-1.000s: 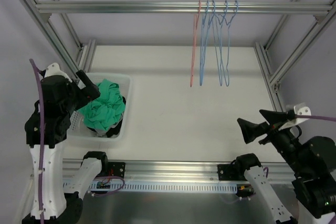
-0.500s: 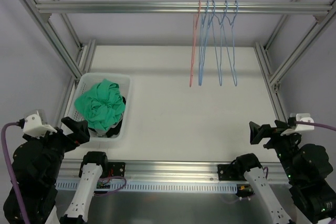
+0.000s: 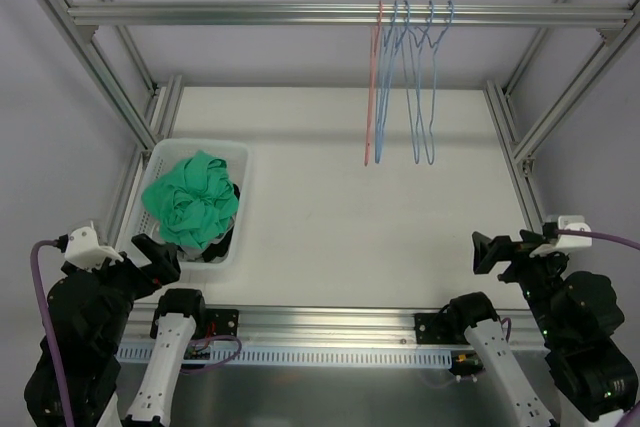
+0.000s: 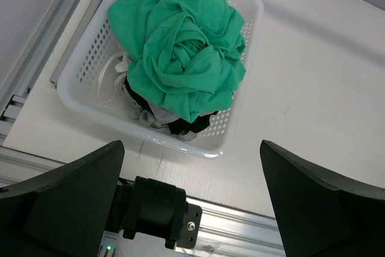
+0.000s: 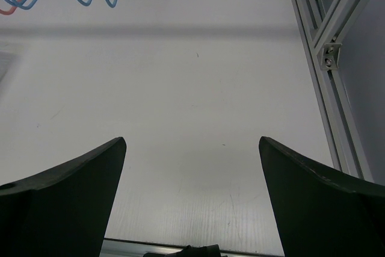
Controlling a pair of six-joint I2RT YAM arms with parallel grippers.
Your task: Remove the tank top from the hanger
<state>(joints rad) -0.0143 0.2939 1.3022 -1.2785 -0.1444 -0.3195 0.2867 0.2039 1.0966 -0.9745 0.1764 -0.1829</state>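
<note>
1. Left arm (image 3: 80, 347) is tucked low at 7 o'clock of the top view, with the left gripper (image 3: 152, 253) aimed toward 2 o'clock.
2. Its jaws are spread wide in the wrist view.
3. Right arm (image 3: 585, 337) is folded at 4 o'clock, and the right gripper (image 3: 490, 252) points toward 9 o'clock.
4. Jaws are spread wide there too.

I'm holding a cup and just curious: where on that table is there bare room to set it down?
The table is bare from the white basket across to the right frame rail. Crowded: the basket, heaped with green clothing, and the far middle under the hangers.
</note>
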